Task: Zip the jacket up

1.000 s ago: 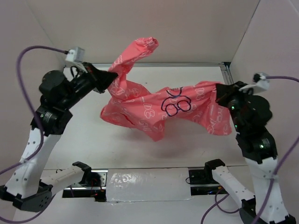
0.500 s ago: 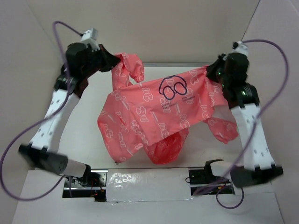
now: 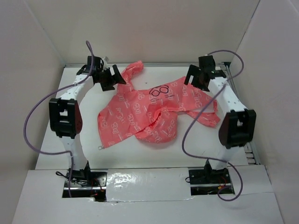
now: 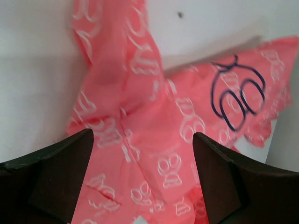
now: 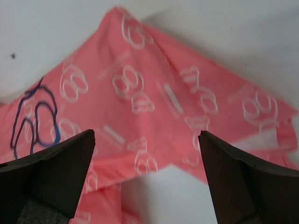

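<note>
The coral-pink jacket (image 3: 149,114) with white print lies crumpled on the white table, its dark emblem (image 3: 160,90) facing up near the far edge. One sleeve (image 3: 133,69) points to the back left, another (image 3: 209,116) trails to the right. My left gripper (image 3: 117,78) hovers open over the jacket's far-left part, with nothing between its fingers; in the left wrist view the cloth (image 4: 140,116) lies below the open gripper (image 4: 142,135). My right gripper (image 3: 190,78) hovers open over the far-right part; the right wrist view shows cloth (image 5: 140,88) and bare table under the open gripper (image 5: 147,134).
White walls close in the table on three sides. A metal rail (image 3: 177,64) runs along the back and another (image 3: 250,149) down the right. Purple cables (image 3: 28,126) loop beside both arms. Shiny tape (image 3: 145,184) covers the near edge between the bases.
Both grippers have opened and let go of the jacket. It has dropped from hanging spread between them onto the table. Both grippers have come down toward the table.
</note>
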Controlling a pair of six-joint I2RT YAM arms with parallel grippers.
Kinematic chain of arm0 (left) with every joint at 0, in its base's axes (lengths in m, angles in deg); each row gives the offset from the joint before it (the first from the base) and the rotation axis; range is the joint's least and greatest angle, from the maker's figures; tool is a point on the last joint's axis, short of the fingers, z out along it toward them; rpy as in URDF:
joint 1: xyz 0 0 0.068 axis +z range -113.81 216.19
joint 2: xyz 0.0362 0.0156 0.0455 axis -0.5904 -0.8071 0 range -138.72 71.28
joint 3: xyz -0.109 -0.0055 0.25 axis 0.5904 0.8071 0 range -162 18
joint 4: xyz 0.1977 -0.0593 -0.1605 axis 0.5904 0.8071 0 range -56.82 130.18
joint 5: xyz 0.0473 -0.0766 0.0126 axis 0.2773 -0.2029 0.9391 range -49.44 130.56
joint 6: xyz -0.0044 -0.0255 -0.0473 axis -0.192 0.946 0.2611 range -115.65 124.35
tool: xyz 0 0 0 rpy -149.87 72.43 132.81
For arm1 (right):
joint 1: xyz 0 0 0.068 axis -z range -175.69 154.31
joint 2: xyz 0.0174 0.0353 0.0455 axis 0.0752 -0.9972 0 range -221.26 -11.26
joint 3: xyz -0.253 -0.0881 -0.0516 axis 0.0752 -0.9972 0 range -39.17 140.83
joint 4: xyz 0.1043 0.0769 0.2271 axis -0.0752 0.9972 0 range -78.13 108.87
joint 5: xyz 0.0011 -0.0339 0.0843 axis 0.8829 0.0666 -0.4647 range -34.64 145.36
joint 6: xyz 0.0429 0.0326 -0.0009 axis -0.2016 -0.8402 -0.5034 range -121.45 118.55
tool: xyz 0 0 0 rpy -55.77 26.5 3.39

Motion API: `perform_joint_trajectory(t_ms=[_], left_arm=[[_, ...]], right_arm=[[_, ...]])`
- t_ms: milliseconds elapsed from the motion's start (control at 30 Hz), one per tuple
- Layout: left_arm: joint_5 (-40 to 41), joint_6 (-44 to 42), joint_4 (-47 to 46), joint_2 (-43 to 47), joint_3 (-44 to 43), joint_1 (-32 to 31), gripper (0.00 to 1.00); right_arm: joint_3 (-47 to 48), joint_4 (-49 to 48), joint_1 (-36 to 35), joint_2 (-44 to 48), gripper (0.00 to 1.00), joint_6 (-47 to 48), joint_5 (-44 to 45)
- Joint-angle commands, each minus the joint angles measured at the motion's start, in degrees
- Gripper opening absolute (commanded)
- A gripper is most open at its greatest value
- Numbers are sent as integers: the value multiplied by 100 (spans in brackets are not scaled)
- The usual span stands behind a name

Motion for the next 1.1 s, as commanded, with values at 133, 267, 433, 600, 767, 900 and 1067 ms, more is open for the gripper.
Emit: perform_joint_trajectory(t_ms=[133,267,433,600,767,900,1067], left_arm=[[-790,-801,-762,2167,1706,-769,99],[-1230,-968,-1033,2617,2750,-1612,99],[-1881,-1241,-1518,2785,3351,-2753,99],[-1882,-1162,-1536,2460,3414,-3301,99],[-407,-942,-1202,2284,2449,-2820,99],[474,-1457,-578,1652,1273,-2642,99],[386,-2101,81,369,23,-2764,99]], right_arm=[[-3123,-753,-149,2778,100,-997,-198],[-4015,-1069,-175,3490,100,-1349,-568],[-4683,-1510,-360,3808,100,-1525,-1649],[-5175,-1396,-500,4247,100,-1728,-1702],[-5844,-1861,-1273,4503,100,-1930,-2142],[-5888,-2177,-1985,4179,100,-2272,-1949],[-5774,-2547,-2434,3608,100,-2606,-1615]])
